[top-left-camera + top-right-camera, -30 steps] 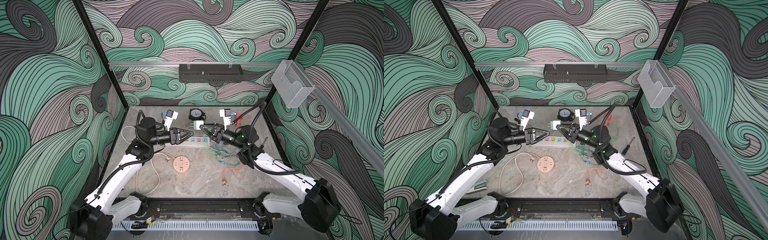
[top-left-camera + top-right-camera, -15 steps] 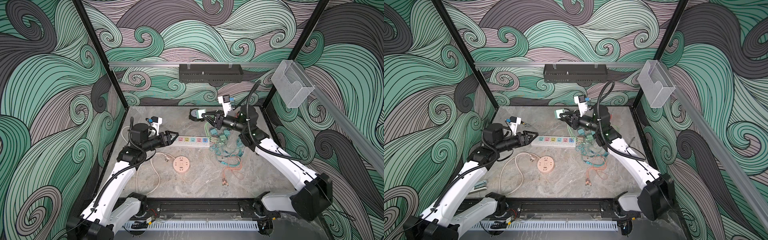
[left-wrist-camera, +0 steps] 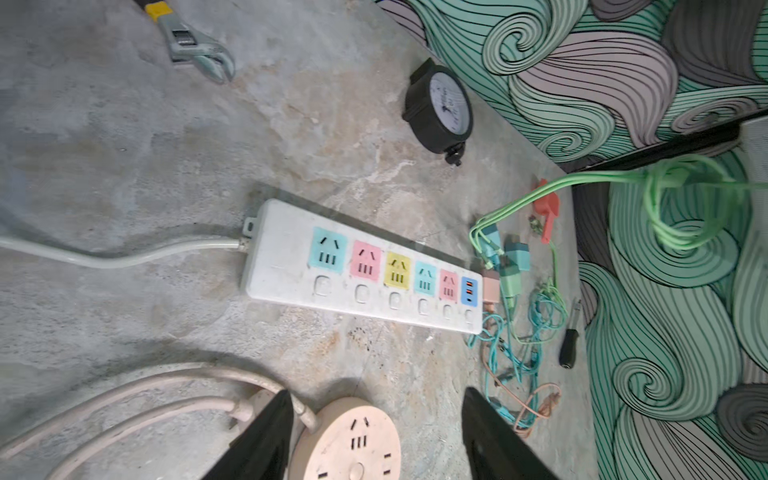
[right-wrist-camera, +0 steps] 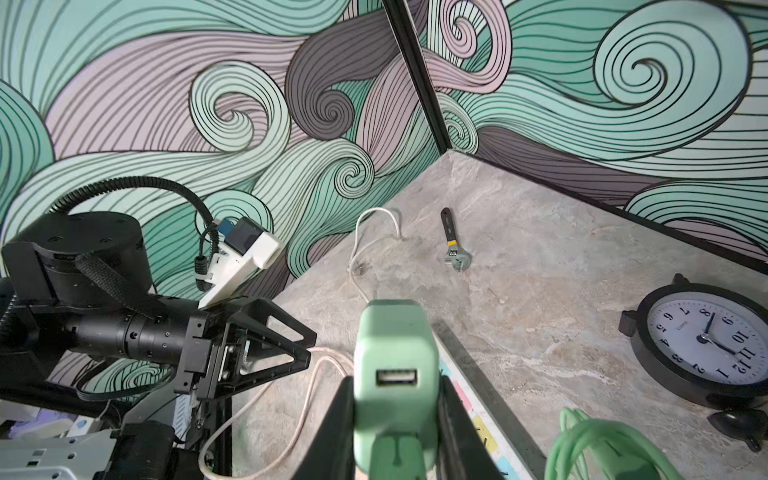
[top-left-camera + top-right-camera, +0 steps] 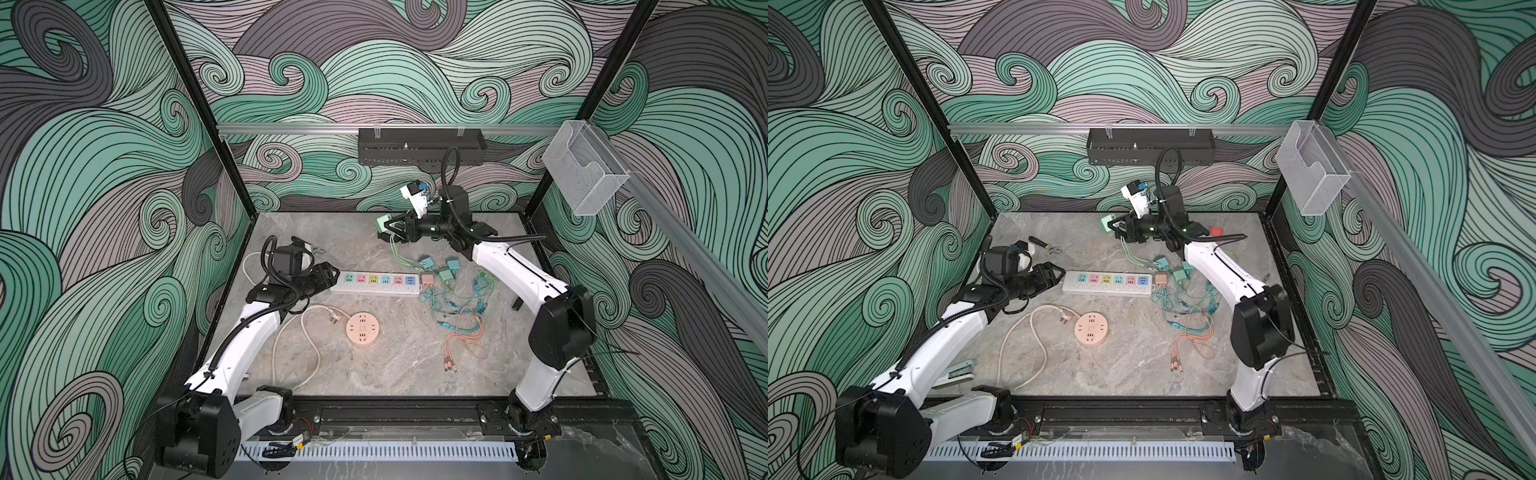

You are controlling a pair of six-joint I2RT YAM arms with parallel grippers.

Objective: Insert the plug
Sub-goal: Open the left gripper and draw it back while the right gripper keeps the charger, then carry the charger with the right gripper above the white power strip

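Right wrist view: the right claw [image 4: 395, 386] is clenched on the green plug [image 4: 395, 340], one black finger [image 4: 340, 419] pressed against each flat side of its body. The plug sticks out past the fingertips, its USB port facing the camera. A loop of green cable [image 4: 590, 440] hangs beside it.

In both top views the green plug [image 5: 382, 222] [image 5: 1106, 222] is held off the table [image 5: 374, 374], behind the white power strip [image 5: 376, 282] [image 5: 1106, 282], on its back-wall side and level with its right half. The plug and the strip are well apart. The green cable [image 5: 397, 253] drops from the right claw [image 5: 388, 228] to the table just behind the strip's right end, where several teal plugs [image 5: 440, 268] lie in a tangle of wires. A pink adapter [image 5: 427, 279] sits against that same end.

The left claw [image 5: 328, 274] hovers at the strip's left end, where the white cord leaves it. In the left wrist view its jaws are released, spread wide with nothing between them, and the left claw [image 3: 376, 392] looks down the length of the power strip [image 3: 361, 274], whose coloured sockets are all empty. A round pink socket [image 3: 349, 440] lies in front of the strip, a black clock [image 3: 440, 112] behind it, and a wrench [image 3: 195, 45] behind its left end.
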